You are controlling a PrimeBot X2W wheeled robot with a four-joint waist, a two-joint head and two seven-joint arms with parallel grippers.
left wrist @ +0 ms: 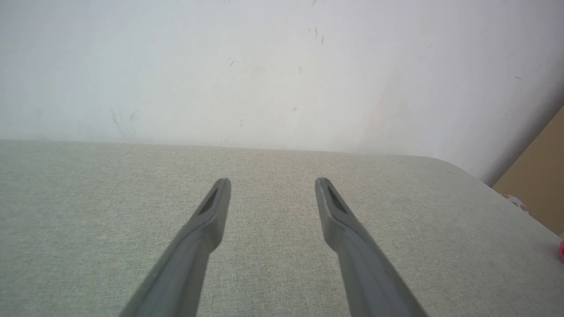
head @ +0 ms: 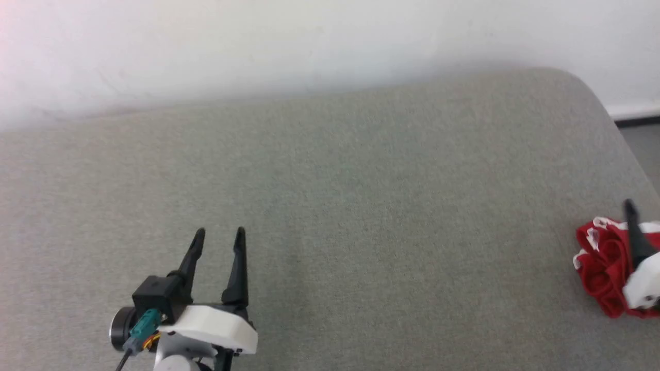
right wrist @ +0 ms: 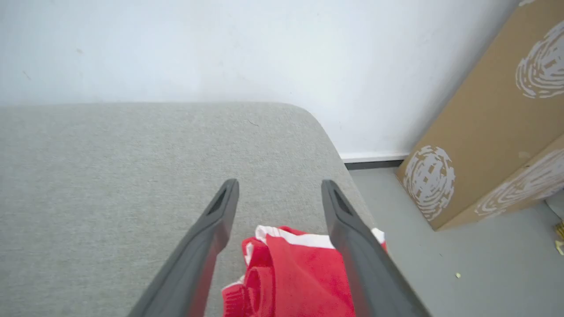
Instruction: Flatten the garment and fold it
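The garment (head: 600, 268) is a crumpled heap of bright red fabric with white trim, lying at the right edge of the grey padded surface (head: 335, 206). My right gripper (right wrist: 280, 187) hovers over it, open. The red cloth (right wrist: 291, 273) lies low between and beneath the two fingers, which are not closed on it. One dark right finger (head: 637, 237) rises in front of the heap in the head view. Far to the left, my left gripper (head: 219, 234) stands open with nothing in it, its fingertips (left wrist: 222, 187) pointing over bare surface toward the wall.
A white wall (head: 309, 41) runs behind the surface. The surface's rounded right corner (right wrist: 308, 116) drops to a grey floor (right wrist: 440, 264). Brown cardboard boxes (right wrist: 484, 132) with white prints stand on the floor to the right.
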